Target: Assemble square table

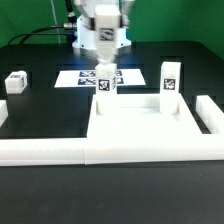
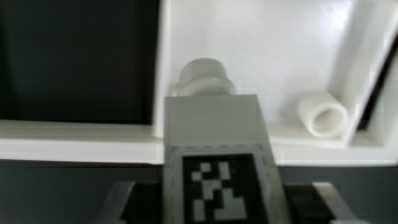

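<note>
Black table point(image 1: 40, 105) underneath, with a low white border wall point(image 1: 110, 152) along the near side. Against that wall, the square slab point(image 1: 135, 115). Farther back, the marker board point(image 1: 72, 77). Upright leg point(image 1: 170, 78) at the slab's far edge, toward the exterior view's right. Loose leg block point(image 1: 15, 81) well apart at the exterior view's left. Gripper point(image 1: 104, 76) high above the slab, clamped on a tagged leg point(image 2: 217, 170).

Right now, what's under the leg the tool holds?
The tabletop slab, near its corner; a round stub shows beyond the end of the leg. The leg covers its own foot, so contact with the slab can't be seen.
</note>
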`<move>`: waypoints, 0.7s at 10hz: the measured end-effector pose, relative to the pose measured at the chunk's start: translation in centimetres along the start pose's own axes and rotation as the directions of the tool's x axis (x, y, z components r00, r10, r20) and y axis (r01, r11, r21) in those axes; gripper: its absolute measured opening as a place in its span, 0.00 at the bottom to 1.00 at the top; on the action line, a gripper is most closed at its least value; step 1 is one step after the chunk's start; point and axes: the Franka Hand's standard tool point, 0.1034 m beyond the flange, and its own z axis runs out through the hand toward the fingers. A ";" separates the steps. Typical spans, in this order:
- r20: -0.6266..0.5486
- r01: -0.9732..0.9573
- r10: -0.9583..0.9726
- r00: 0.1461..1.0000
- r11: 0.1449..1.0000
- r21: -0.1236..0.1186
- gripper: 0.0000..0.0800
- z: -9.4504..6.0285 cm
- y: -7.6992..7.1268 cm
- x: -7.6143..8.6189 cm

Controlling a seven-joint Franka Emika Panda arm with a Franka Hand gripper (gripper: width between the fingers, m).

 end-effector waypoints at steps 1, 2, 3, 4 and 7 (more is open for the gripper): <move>-0.027 -0.108 0.109 0.994 0.994 0.011 0.36 0.8 -2.6 1.9; -0.054 -0.196 0.197 0.979 0.980 0.026 0.36 0.8 -4.5 3.3; -0.053 -0.135 0.136 0.989 0.991 0.020 0.36 0.9 -4.2 3.0; -0.051 -0.141 0.142 0.989 0.990 0.019 0.36 1.0 -4.0 3.0; -0.085 -0.135 0.137 0.987 0.991 0.018 0.36 1.2 -4.3 2.9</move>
